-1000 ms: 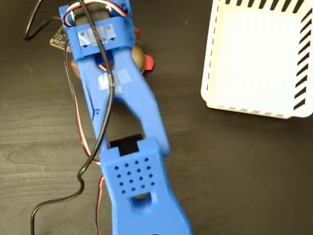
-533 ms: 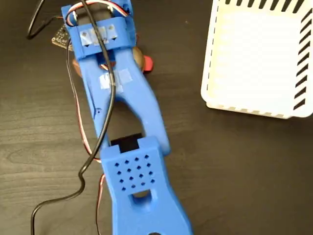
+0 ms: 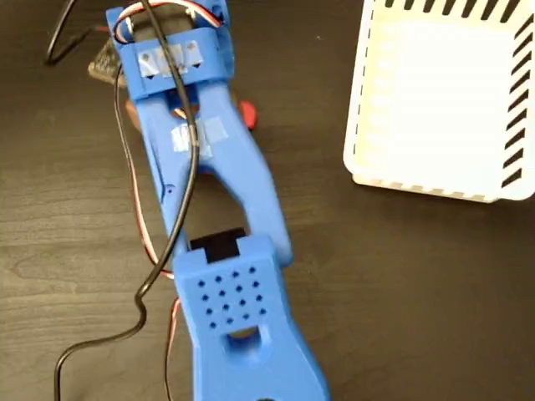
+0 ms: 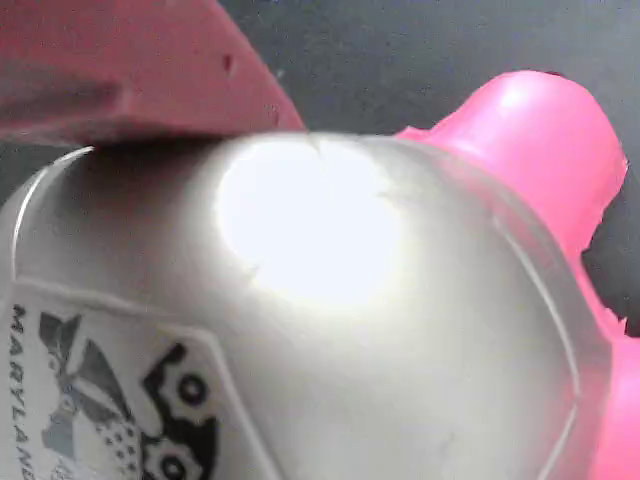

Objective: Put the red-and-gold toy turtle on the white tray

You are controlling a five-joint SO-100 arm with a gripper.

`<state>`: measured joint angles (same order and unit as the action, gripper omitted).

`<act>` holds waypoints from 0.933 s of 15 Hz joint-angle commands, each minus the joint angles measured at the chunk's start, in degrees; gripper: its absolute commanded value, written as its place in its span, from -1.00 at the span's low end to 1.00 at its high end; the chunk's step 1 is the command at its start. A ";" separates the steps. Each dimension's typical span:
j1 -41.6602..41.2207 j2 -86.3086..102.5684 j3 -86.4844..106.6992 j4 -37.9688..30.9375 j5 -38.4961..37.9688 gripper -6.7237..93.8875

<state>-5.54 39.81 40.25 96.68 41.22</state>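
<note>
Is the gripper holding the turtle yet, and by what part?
Cannot tell. The arm hides the gripper; the turtle fills the wrist view, only one finger clearly visible.

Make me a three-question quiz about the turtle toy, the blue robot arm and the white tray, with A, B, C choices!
1. Where is the white tray in the fixed view?
A. top right
B. bottom left
C. under the arm

2. What colour is the robot arm?
A. blue
B. yellow
C. white

3. What lies in the tray right now?
A. the turtle
B. a cable
C. nothing

Answers:
1. A: the tray fills the upper right corner of the fixed view.
2. A: every arm segment is blue, with black and red cables along it.
3. C: its floor is bare; the red-and-gold toy turtle sits under the arm's far end, with only a red bit peeping out in the fixed view, while the wrist view shows its shiny shell close up.
</note>
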 commanded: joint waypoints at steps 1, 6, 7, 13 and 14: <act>-1.41 15.21 4.92 0.09 -4.13 -0.86; -1.67 41.48 20.21 -1.41 -17.05 -0.86; -0.70 45.09 20.21 0.26 -20.65 -0.86; 13.54 52.56 16.44 3.16 -51.86 -0.86; 17.05 50.89 13.54 2.99 -55.02 -0.86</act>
<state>5.10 87.10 60.38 98.88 -6.77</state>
